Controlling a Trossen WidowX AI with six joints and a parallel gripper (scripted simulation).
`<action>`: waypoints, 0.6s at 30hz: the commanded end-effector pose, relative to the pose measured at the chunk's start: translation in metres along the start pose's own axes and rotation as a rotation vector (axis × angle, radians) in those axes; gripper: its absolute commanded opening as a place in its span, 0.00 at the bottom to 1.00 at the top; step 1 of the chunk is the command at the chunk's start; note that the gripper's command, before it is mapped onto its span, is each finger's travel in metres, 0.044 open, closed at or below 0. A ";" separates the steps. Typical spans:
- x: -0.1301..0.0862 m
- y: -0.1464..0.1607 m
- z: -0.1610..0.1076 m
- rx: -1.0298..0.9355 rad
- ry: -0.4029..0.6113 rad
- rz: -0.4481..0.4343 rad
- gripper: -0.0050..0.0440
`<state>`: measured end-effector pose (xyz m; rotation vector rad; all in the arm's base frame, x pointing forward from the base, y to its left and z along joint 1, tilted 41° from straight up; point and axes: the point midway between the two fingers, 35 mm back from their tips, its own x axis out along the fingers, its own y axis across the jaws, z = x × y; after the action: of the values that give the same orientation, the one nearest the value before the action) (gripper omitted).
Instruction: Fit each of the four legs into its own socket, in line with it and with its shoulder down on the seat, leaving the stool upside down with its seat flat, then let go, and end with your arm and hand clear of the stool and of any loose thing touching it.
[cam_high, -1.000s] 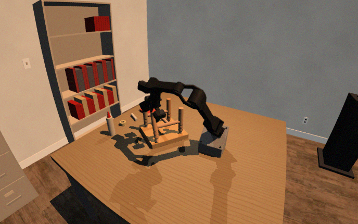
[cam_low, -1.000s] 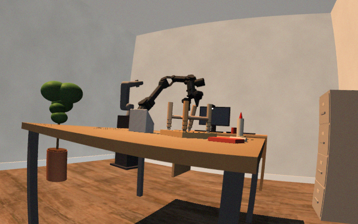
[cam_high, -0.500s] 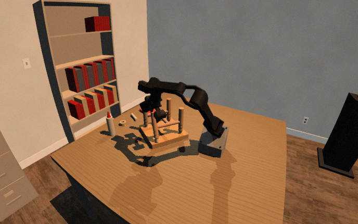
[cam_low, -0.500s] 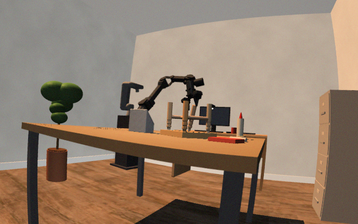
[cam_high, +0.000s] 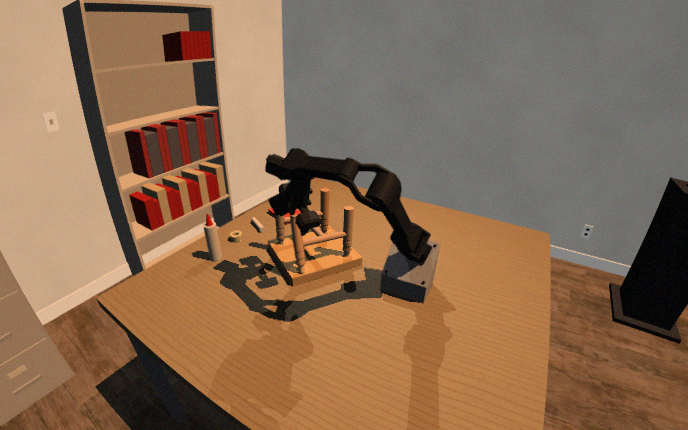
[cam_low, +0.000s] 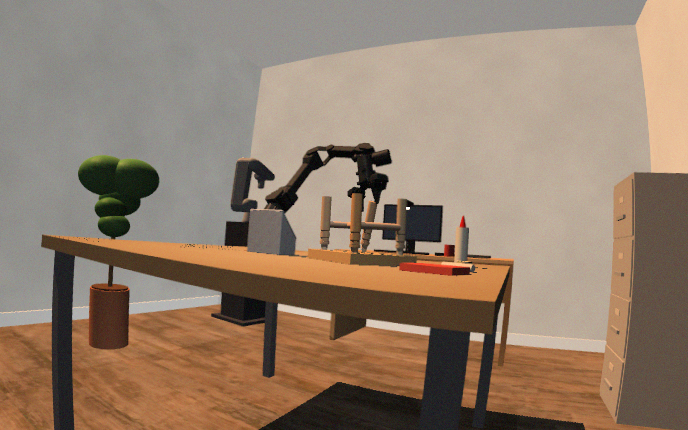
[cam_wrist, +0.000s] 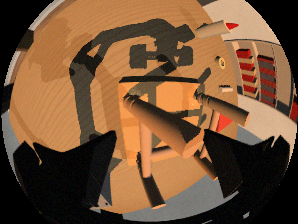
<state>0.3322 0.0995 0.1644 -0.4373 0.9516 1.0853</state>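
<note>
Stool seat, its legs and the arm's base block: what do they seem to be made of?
Seat: probably wood, smooth, warm tan.
Legs: likely turned wood, matt, with ringed profiles near the seat.
Base block: flat grey, perhaps painted metal or plastic; the look leaves it open.

Glue bottle (cam_high: 213, 243) (cam_low: 461, 244) (cam_wrist: 212, 29) upright on tabletop (cam_high: 471, 324) (cam_low: 263, 273) (cam_wrist: 45, 100), red tip uppermost; tape roll (cam_high: 234, 236) (cam_wrist: 217, 62) nearby; potted plant (cam_low: 109, 316) beyond; bookshelf (cam_high: 113, 167) against wall
</note>
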 end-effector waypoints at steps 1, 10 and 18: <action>0.002 0.008 0.000 0.002 -0.001 0.022 1.00; 0.002 0.010 0.000 0.002 -0.001 0.022 1.00; 0.001 0.012 0.000 0.002 -0.001 0.022 1.00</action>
<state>0.3286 0.0987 0.1664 -0.4391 0.9524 1.0764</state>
